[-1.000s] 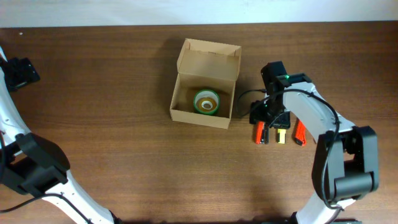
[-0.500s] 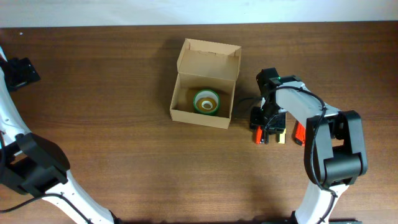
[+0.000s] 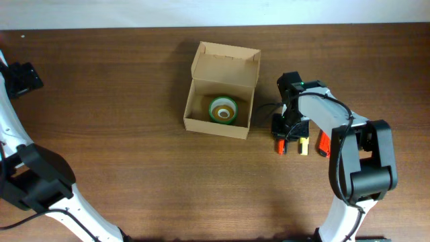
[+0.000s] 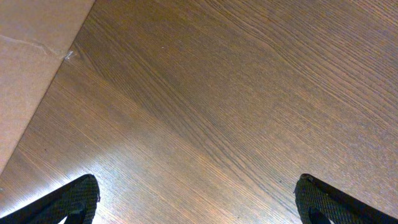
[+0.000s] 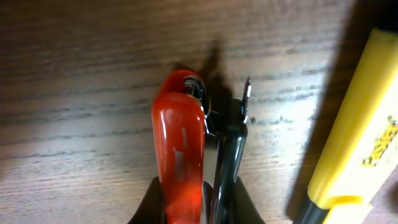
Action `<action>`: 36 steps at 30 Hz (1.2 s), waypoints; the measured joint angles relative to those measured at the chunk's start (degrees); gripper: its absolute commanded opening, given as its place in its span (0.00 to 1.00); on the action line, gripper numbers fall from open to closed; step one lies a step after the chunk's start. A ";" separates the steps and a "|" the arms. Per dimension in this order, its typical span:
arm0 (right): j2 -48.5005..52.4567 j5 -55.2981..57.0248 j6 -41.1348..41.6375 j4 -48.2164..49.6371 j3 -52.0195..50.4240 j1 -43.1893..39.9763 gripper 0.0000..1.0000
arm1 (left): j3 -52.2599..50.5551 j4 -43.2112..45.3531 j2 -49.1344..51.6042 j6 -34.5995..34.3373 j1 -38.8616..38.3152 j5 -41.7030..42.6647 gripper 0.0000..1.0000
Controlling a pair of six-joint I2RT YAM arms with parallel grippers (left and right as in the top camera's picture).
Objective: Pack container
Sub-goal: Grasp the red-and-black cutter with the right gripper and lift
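Note:
The container (image 3: pixel 222 91) is an open tan cardboard box at the table's middle, lid flap standing up at the back, with a green tape roll (image 3: pixel 224 110) inside. My right gripper (image 3: pixel 289 133) is just right of the box, low over the table. In the right wrist view the right gripper (image 5: pixel 200 190) is shut on a red-and-black tool (image 5: pixel 180 143), one dark finger (image 5: pixel 155 199) on each side. A yellow marker (image 5: pixel 354 124) lies right beside it. My left gripper (image 4: pixel 196 183) stands wide open over bare wood, far left of the box (image 3: pixel 23 77).
A yellow marker (image 3: pixel 304 146) and an orange-red marker (image 3: pixel 322 143) lie right of the held tool on the wooden table (image 3: pixel 134 168). A tan flat surface (image 4: pixel 31 62) fills the upper left corner of the left wrist view.
My right gripper has closed its jaws on the red-and-black tool, after it came down slightly. The left arm and the box have not moved.

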 measured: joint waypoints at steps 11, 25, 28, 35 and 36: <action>1.68 3.15 -7.50 -13.75 34.27 -0.72 0.04 | 0.00 0.02 0.00 0.00 0.00 0.00 1.00; 1.92 1.97 -23.82 -20.92 71.06 6.12 0.03 | 0.00 0.00 0.00 0.00 0.00 0.22 1.00; 3.82 0.59 -30.23 -22.77 70.07 13.18 0.03 | 0.00 0.02 0.00 0.00 0.00 0.22 1.00; 10.67 -0.46 -43.87 -24.94 63.91 20.96 0.04 | 0.00 0.00 0.00 0.00 0.00 0.20 1.00; 11.08 -0.44 -45.03 -24.94 62.18 21.16 0.04 | 0.00 0.00 0.00 0.00 0.00 0.22 1.00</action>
